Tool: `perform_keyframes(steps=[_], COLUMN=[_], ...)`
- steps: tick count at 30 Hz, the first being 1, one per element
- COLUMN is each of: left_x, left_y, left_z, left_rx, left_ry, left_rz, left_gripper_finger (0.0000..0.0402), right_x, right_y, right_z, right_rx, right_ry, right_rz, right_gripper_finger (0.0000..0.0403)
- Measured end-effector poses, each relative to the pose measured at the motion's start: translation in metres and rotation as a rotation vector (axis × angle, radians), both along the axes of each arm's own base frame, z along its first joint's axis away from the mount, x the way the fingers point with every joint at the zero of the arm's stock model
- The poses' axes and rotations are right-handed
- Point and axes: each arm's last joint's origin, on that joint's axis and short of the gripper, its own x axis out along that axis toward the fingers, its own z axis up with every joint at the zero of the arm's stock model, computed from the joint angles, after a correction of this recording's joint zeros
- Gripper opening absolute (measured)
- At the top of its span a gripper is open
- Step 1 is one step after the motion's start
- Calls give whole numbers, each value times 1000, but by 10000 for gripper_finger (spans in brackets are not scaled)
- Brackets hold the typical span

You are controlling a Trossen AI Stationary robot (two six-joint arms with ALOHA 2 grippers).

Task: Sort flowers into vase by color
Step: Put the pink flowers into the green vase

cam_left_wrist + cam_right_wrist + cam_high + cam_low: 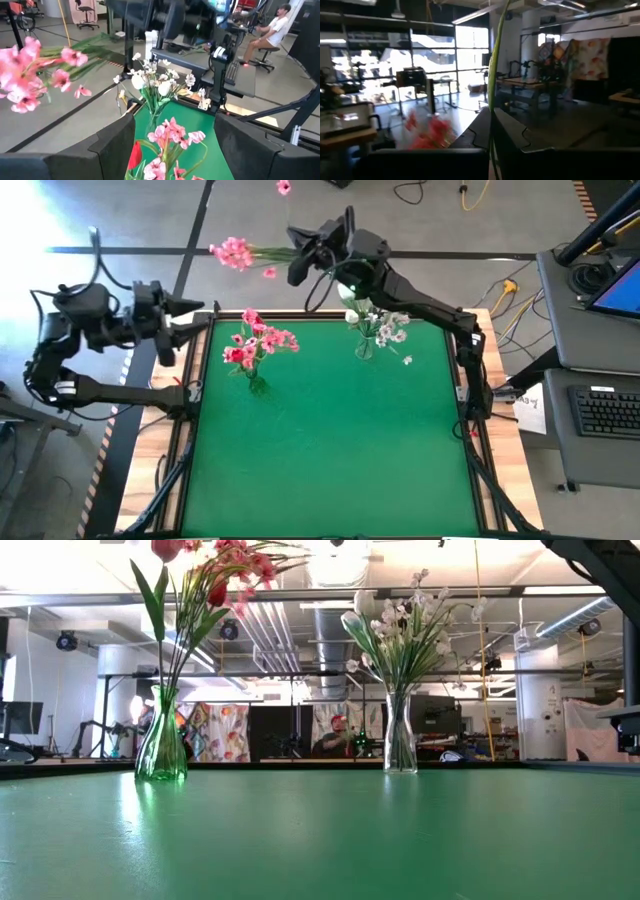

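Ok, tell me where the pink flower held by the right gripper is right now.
In the high view, the pink flower hangs beyond the table's far edge, left of the right gripper, above the green vase.

table (330, 450): green | left vase flowers (258, 342): pink, red | right vase flowers (378, 323): white

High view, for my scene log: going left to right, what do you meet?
Left claw → green vase with pink and red flowers → right claw holding a pink flower → clear vase with white flowers.
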Motion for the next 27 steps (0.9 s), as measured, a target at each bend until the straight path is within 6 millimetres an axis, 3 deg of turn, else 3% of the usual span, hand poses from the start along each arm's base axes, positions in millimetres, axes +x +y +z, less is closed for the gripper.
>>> perform_keyframes(steps=[10,22,27], left_x=[22,10,5], left_y=[5,2,1], left_z=[-16,-1,5], left_rx=[6,-3,2], left_ry=[4,-74,-98], left_rz=[-2,2,2], left_gripper_finger=[259,259,259], right_x=[-23,-55,-66], right_y=[17,58,76], right_z=[35,59,58], right_rx=[89,196,249], right_ry=[-125,-68,39], right_rz=[203,421,453], right_gripper_finger=[9,9,9])
